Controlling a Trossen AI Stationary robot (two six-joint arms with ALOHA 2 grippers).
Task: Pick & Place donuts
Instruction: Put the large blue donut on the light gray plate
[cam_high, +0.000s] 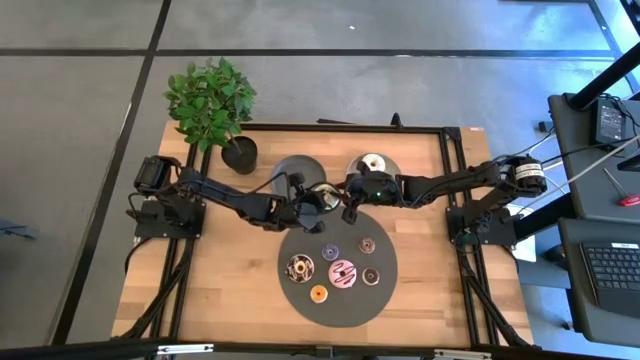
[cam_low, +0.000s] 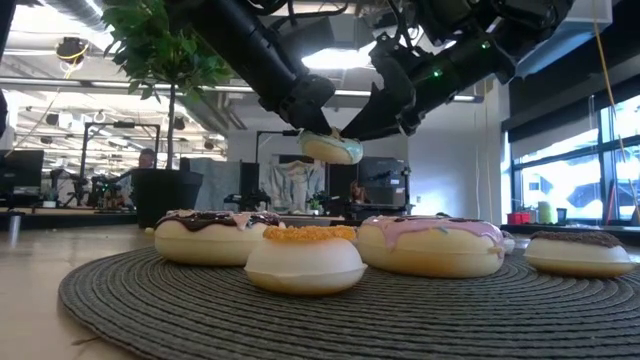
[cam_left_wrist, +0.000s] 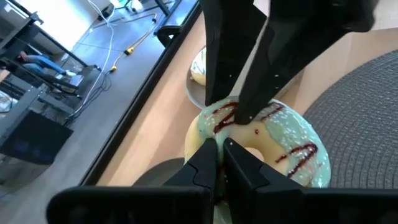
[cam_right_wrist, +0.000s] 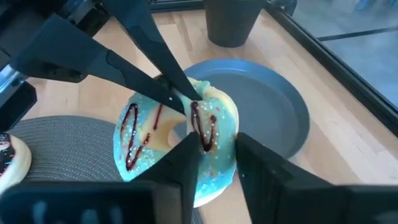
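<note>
both grippers meet over the middle of the bench (cam_high: 200, 290), just past the far rim of the dark mat (cam_high: 385, 290). the left gripper (cam_left_wrist: 221, 155) and the right gripper (cam_right_wrist: 214, 149) each have their fingers clenched on the same green donut (cam_low: 331, 148), held in the air above the bench. six other donuts (cam_high: 343, 272) lie on the mat.
</note>
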